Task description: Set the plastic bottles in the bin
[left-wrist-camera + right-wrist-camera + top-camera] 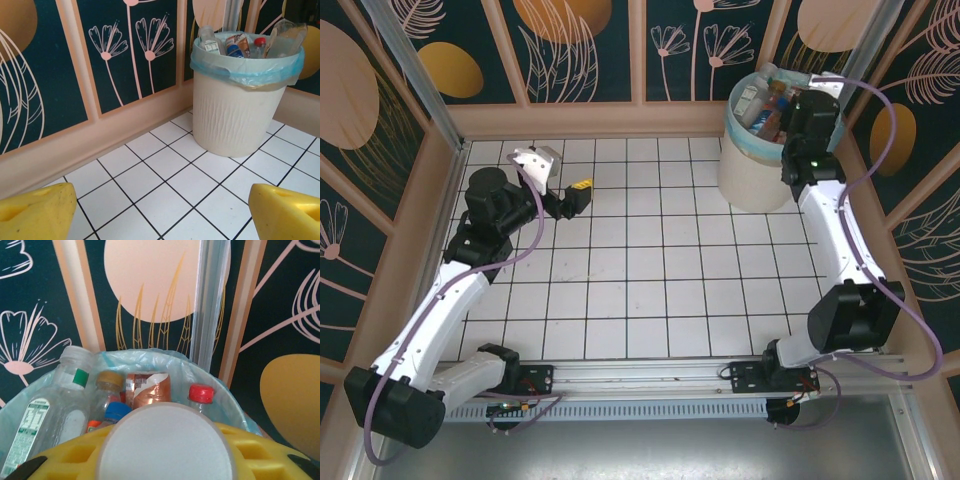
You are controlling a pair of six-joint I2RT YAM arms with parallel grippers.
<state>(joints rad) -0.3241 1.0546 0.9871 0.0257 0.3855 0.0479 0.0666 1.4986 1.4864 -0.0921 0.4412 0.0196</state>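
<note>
Your right claw (165, 462) pinches a bottle (165, 435) directly above the bin (750, 180) mouth; your left claw (160, 220) stands spread, empty.

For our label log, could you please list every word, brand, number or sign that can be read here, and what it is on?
Nothing reads clearly enough to quote.
Clear bottle, green-and-white label: print too small and blurred.
Copper-labelled bottle: blurred, unreadable.
Blue-and-red bottle in the bin: too small.
Wall panels: flower drawings, no text.
</note>
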